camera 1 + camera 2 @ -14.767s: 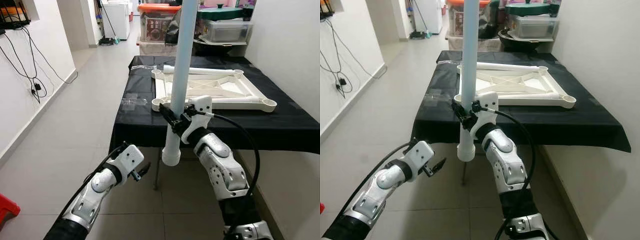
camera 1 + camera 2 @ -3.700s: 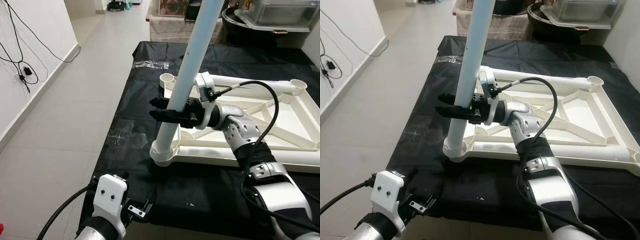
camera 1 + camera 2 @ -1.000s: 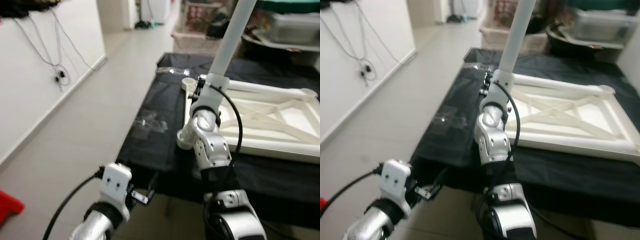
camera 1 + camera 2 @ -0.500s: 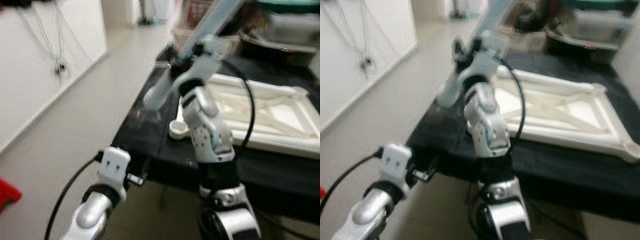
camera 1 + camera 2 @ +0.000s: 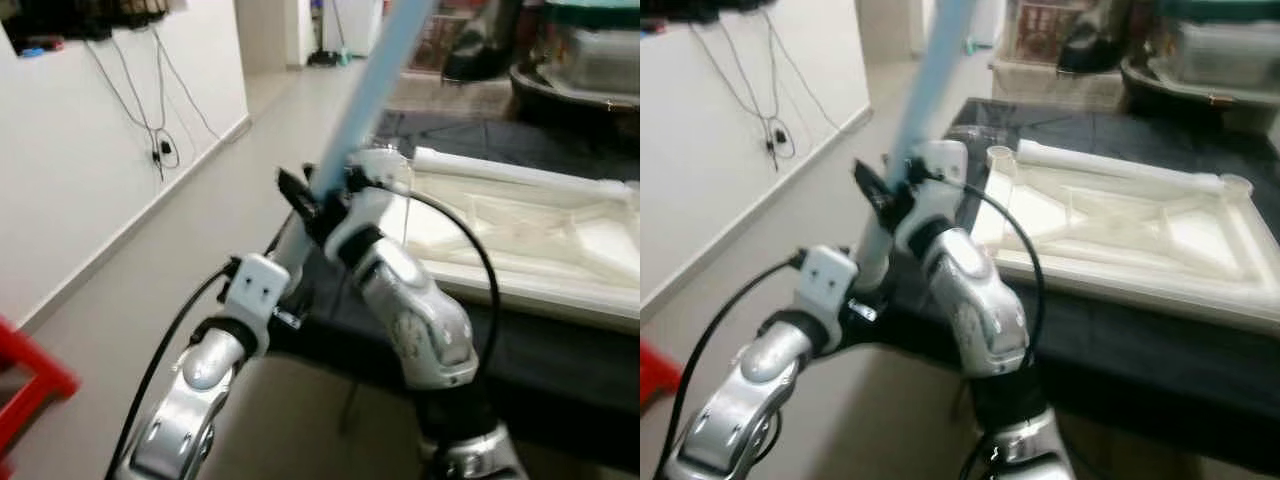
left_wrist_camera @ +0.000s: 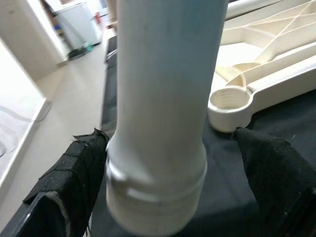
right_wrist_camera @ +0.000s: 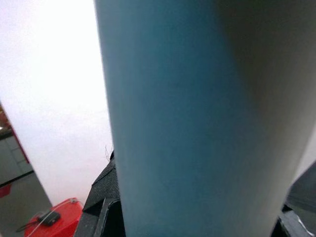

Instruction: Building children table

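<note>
1. You see the pale blue table leg [image 5: 372,85] lifted off the corner socket [image 6: 229,102] it stood in a second ago; it now slants up and away from the robot, out past the table's front left corner.
2. Your right gripper [image 5: 312,205] is clamped on the table leg partway up, its black fingers [image 5: 293,190] wrapped across the tube.
3. Your left gripper [image 6: 170,163], which hung low and idle a second ago, is now raised to the leg's lower end. Its padded fingers [image 6: 74,165] stand wide on either side of the white threaded collar [image 6: 155,185], and you cannot tell whether they touch it.
4. The leg is a smooth, round plastic tube, and its collar is ringed and slightly wider.
5. The white tabletop frame [image 5: 1120,225] lies upside down on the black cloth [image 5: 1160,335] covering the table. It is cream moulded plastic with crossed ribs and a round socket at each corner.
6. Another white leg [image 5: 520,172] lies along the frame's far edge.
7. A red stool [image 5: 25,375] stands on the pale tiled floor [image 5: 150,290] at the left.
</note>
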